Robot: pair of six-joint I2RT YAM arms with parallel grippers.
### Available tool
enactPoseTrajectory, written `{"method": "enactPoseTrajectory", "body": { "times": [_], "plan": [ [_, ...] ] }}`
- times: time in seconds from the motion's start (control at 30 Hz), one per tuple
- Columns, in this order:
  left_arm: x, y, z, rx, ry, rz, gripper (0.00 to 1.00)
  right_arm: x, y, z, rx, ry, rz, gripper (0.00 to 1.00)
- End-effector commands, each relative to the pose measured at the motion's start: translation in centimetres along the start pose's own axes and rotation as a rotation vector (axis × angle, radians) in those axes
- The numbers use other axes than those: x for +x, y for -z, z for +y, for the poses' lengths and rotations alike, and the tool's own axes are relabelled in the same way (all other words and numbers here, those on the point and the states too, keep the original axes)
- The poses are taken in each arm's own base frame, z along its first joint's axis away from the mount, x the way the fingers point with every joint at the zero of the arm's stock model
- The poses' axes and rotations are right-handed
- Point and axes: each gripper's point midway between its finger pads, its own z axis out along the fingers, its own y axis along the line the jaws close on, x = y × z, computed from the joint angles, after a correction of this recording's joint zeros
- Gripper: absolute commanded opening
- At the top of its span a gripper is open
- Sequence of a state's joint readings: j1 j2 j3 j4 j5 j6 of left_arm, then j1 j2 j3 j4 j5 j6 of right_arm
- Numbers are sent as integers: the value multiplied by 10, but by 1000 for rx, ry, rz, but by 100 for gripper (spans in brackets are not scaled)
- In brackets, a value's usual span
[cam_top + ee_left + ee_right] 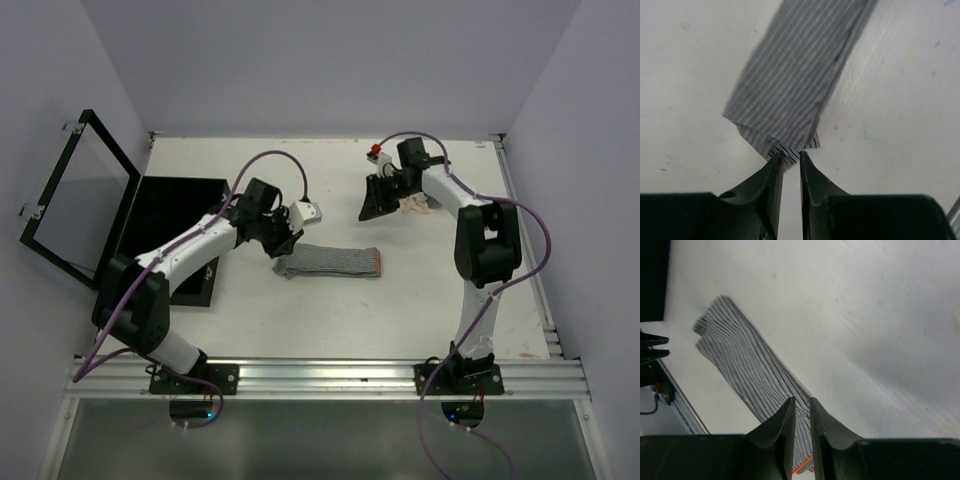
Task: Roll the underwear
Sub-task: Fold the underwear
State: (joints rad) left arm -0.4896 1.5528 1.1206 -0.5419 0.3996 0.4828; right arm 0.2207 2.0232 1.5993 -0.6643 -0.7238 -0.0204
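One underwear garment (335, 262), grey with thin stripes and an orange-red band at its right end, lies folded into a long flat strip mid-table. My left gripper (285, 245) is at the strip's left end. In the left wrist view the jaws (791, 154) are nearly closed, and the corner of the cloth (795, 75) lies on the table below their tips. My right gripper (378, 200) hangs above the table behind the strip's right end. Its jaws (801, 400) are closed on nothing, and the strip (745, 370) lies well below them.
A small cream cloth (417, 204) lies at the back right, next to the right gripper. A flat black box (180, 215) with its hinged lid (75, 195) open stands at the left. White walls enclose the table on three sides.
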Motion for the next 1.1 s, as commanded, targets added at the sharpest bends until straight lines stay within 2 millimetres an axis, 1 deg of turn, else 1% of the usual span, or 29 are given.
{"method": "enactPoseTrajectory", "body": {
  "times": [0.0,0.03,0.07,0.1,0.17,0.2,0.23,0.27,0.3,0.33,0.37,0.4,0.43,0.47,0.5,0.53,0.57,0.6,0.63,0.67,0.7,0.73,0.77,0.8,0.83,0.87,0.93,1.0,1.07],
  "plan": [
    [63,-3,-35,60,39,193,22,36,-8,-28,114,41,143,21],
    [71,-7,-44,66,29,219,22,39,-9,-31,127,61,147,19],
    [73,-11,-44,56,35,224,22,45,-13,-33,139,76,157,18],
    [77,-16,-49,65,40,248,21,50,-13,-37,164,88,168,17],
    [81,-23,-49,58,55,263,18,63,-20,-44,182,112,191,16],
    [86,-29,-50,65,73,282,18,66,-19,-47,207,126,197,16],
    [87,-32,-49,65,77,291,17,76,-22,-49,207,126,213,15],
    [85,-36,-46,55,83,282,17,81,-24,-47,205,125,222,15],
    [90,-42,-44,44,111,303,17,87,-24,-47,210,125,232,14],
    [94,-50,-41,39,141,321,16,100,-27,-44,203,119,256,13],
    [89,-51,-37,30,138,304,16,106,-28,-41,195,123,267,12],
    [95,-58,-32,31,188,318,16,111,-27,-37,194,126,270,12],
    [90,-62,-24,18,205,305,15,123,-29,-33,189,119,290,11],
    [87,-66,-15,1,215,287,15,127,-29,-30,184,116,293,11],
    [89,-71,-6,-9,240,282,15,131,-28,-27,176,106,294,11],
    [81,-73,5,-34,237,256,15,139,-27,-18,156,88,298,10],
    [79,-81,13,-44,235,245,16,143,-27,-14,147,78,301,10],
    [66,-84,22,-52,230,216,17,146,-27,-8,133,69,302,10],
    [61,-88,27,-55,228,204,17,154,-27,-2,120,40,303,10],
    [56,-92,33,-64,227,186,17,157,-28,8,86,29,301,10],
    [55,-99,35,-46,233,180,19,160,-28,14,65,21,297,11],
    [42,-102,44,-57,223,150,19,169,-31,24,34,-11,307,14],
    [39,-108,47,-55,225,139,20,163,-33,33,4,2,272,16],
    [26,-110,51,-45,220,105,22,163,-36,39,-11,-1,269,17],
    [22,-113,52,-42,218,94,24,167,-39,51,-34,-14,274,19],
    [16,-116,55,-42,225,75,25,160,-44,57,-52,-1,247,20],
    [7,-121,58,-23,231,45,27,157,-52,71,-87,-11,231,21],
    [-3,-123,59,-9,257,13,29,156,-57,75,-98,-25,225,22],
    [-7,-121,64,-21,282,-1,31,156,-58,78,-106,-47,229,24]
  ]
}}
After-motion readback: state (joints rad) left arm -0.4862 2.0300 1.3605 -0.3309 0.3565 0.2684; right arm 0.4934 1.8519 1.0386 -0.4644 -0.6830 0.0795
